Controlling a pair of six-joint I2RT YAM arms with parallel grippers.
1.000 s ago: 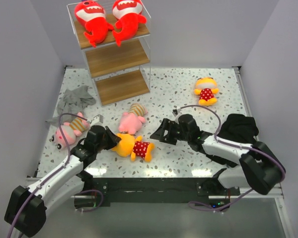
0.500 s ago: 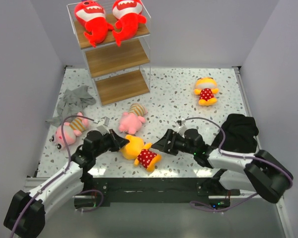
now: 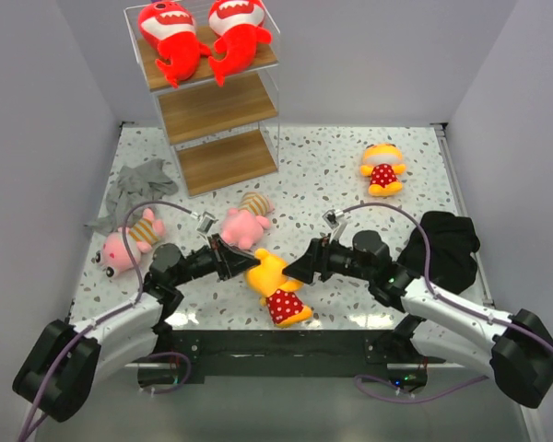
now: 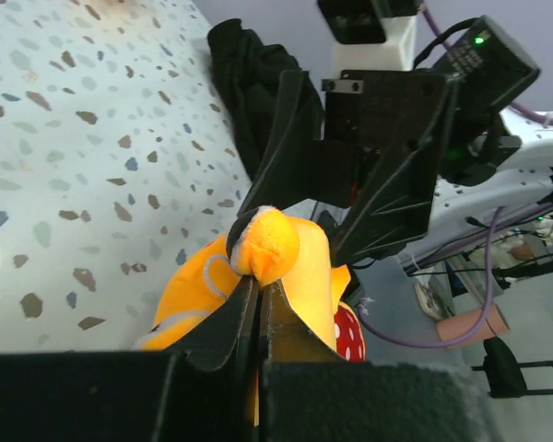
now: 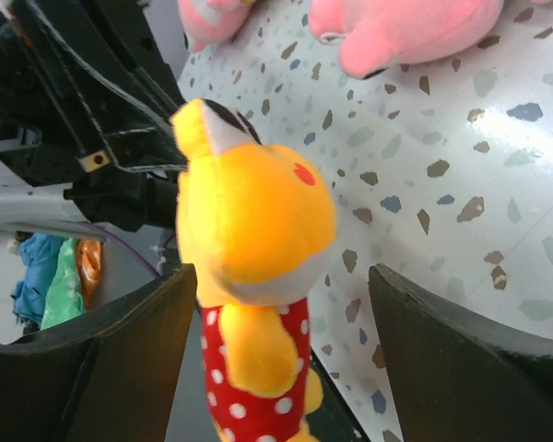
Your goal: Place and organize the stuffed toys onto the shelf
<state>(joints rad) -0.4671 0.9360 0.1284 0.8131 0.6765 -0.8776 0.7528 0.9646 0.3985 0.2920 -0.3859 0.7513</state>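
My left gripper is shut on the ear of a yellow-orange toy in red polka-dot clothes, which hangs above the table's front edge. The toy also shows in the left wrist view and the right wrist view. My right gripper is open, its fingers on either side of the toy without touching it. Two red sharks lie on the top board of the shelf. A second yellow-orange toy lies at the far right. Two pink toys lie on the table.
A grey cloth lies left of the shelf. A black cloth lies at the right beside my right arm. The shelf's middle and bottom boards hold nothing.
My left gripper has lifted the yellow-orange toy by its ear and carried it to the right. My right gripper has risen and now brackets the toy.
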